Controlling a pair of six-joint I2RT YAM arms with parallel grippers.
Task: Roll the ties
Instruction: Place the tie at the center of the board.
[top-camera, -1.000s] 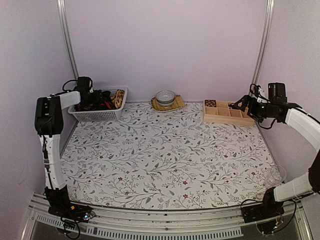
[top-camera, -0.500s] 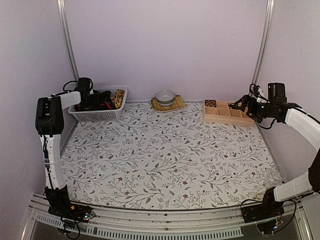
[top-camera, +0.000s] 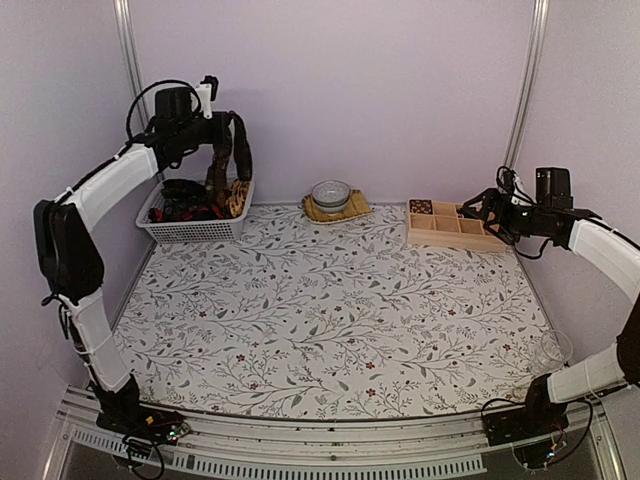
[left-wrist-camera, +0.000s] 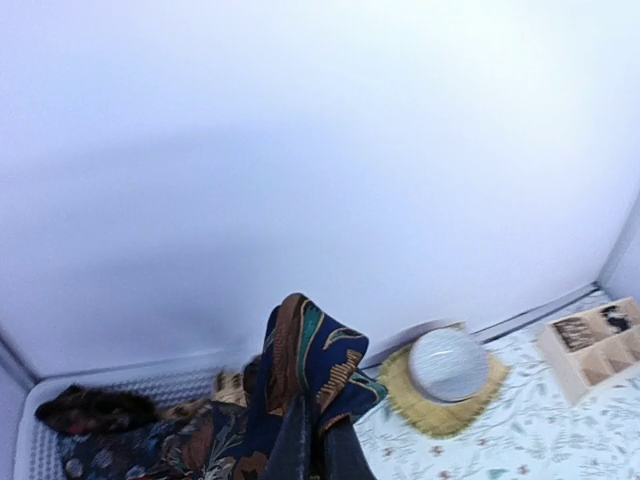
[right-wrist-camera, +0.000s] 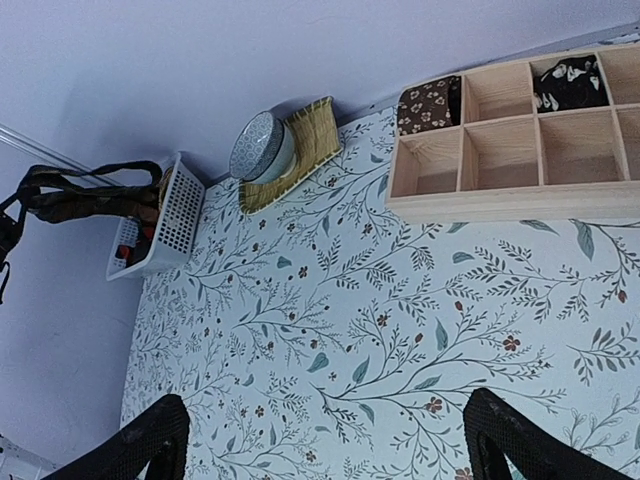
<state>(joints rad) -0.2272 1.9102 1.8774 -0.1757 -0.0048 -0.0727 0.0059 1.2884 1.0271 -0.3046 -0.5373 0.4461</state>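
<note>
My left gripper (top-camera: 224, 121) is raised above the white basket (top-camera: 192, 231) at the back left and is shut on a dark blue tie with brown and green patterns (top-camera: 241, 152). The tie loops over the fingertips and hangs down into the basket. In the left wrist view the tie (left-wrist-camera: 312, 352) is bunched over the closed fingers (left-wrist-camera: 300, 452). More ties (top-camera: 186, 204) lie in the basket. My right gripper (top-camera: 481, 208) hovers open and holds nothing at the back right, with its black fingers (right-wrist-camera: 140, 450) wide apart above the tablecloth.
A wooden compartment box (top-camera: 455, 241) stands at the back right, with rolled ties (right-wrist-camera: 426, 105) in two of its cells. A patterned bowl (top-camera: 330, 193) sits on a yellow mat (top-camera: 352, 209) at the back centre. A floral cloth (top-camera: 340, 310) covers the table.
My left gripper has shut on a tie inside the basket and risen high above it, drawing the tie up. The right gripper has barely moved.
</note>
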